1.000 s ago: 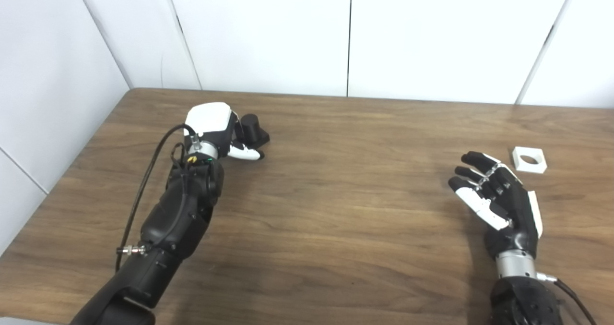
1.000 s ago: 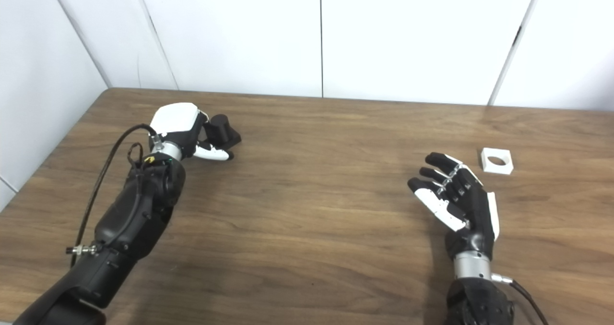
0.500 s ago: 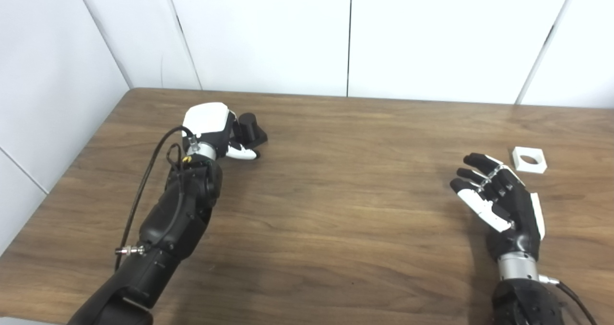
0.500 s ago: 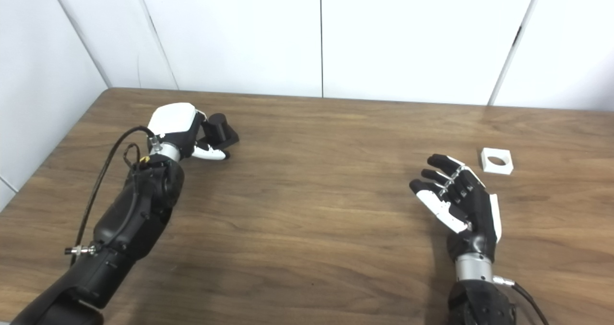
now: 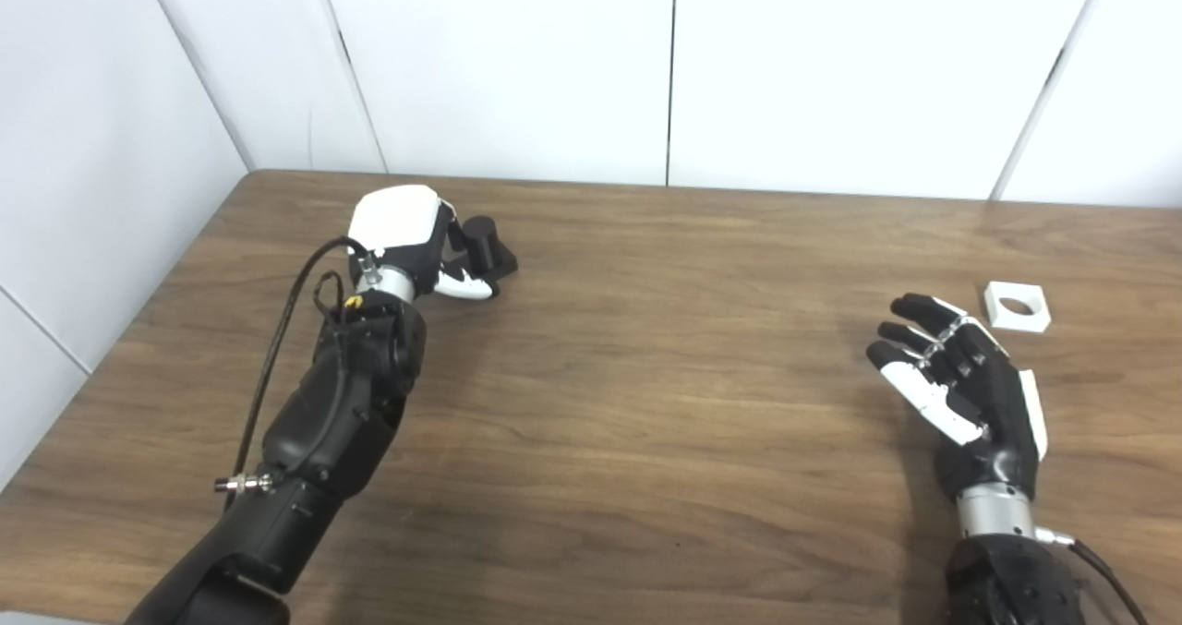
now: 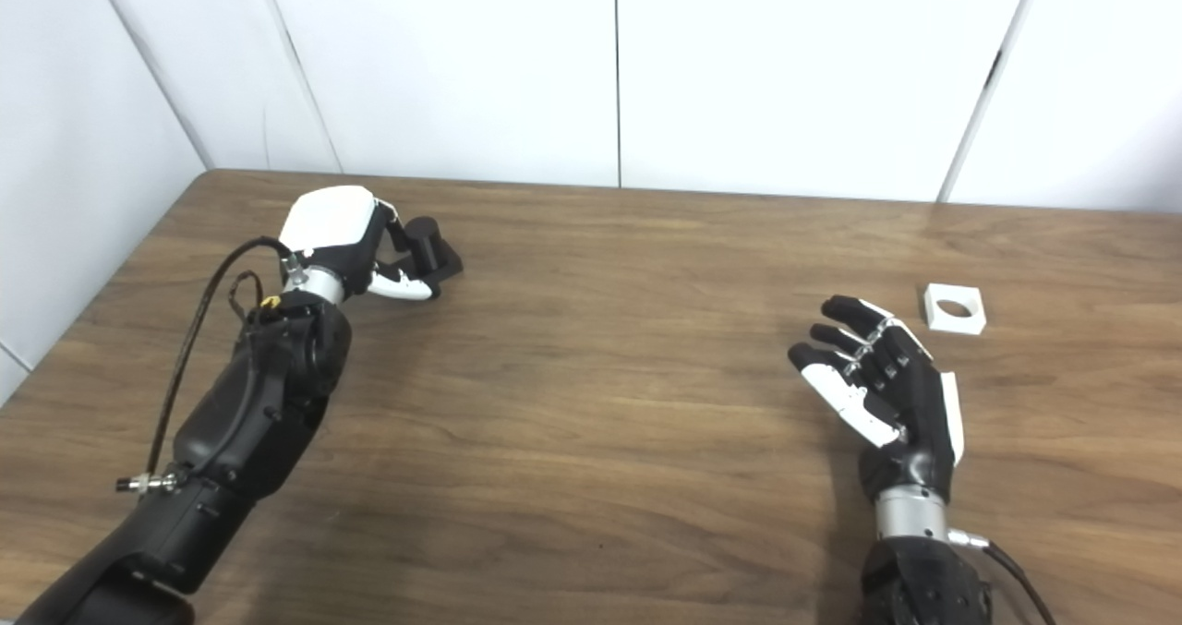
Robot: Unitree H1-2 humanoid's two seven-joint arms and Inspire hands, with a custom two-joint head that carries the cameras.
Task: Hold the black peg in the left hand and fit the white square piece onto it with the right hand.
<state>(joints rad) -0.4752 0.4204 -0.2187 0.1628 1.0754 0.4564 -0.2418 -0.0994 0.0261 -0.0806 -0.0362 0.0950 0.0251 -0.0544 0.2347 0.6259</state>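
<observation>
The left hand (image 5: 406, 237) has its fingers curled round the black peg (image 5: 482, 245), which sits on its base on the bench (image 5: 646, 403) just beyond the knuckles; whether the grip is fully closed is hard to tell, and this looks like securing the peg first. The right hand (image 5: 960, 380) hovers empty, fingers spread, with the white square piece (image 5: 1018, 306) lying flat just past its fingertips, hole up for an easy pick.

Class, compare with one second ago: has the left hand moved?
Yes. The left hand has shifted slightly toward the table's far edge, no closer around the black peg.
</observation>
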